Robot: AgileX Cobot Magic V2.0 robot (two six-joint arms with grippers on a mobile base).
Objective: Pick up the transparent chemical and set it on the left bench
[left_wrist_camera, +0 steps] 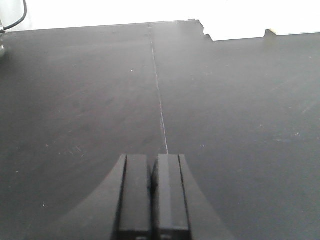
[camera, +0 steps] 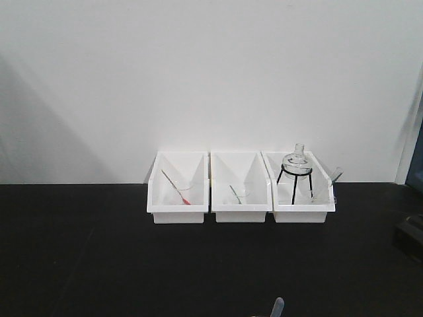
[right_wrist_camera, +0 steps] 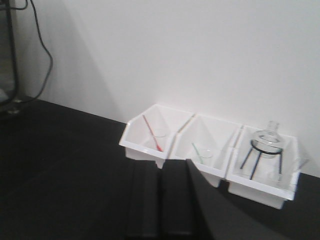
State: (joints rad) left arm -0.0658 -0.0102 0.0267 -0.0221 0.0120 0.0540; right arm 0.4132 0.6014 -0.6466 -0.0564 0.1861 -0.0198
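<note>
So both matte black grippers, left gripper [left_wrist_camera: 152, 200] and right gripper [right_wrist_camera: 159, 200], are pinched closed, empty; the transparent chemical [camera: 322, 191], probably that clear round-rimmed glass, sits in the glossy white right bin [camera: 301, 212].

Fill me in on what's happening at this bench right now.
Nothing is being handled yet. Three white bins sit in a row on the black bench against the wall. The transparent chemical, a small clear vessel, sits in the right bin beside a flask on a black tripod. The left claw and right claw are both shut, empty, and short of the bins.
</note>
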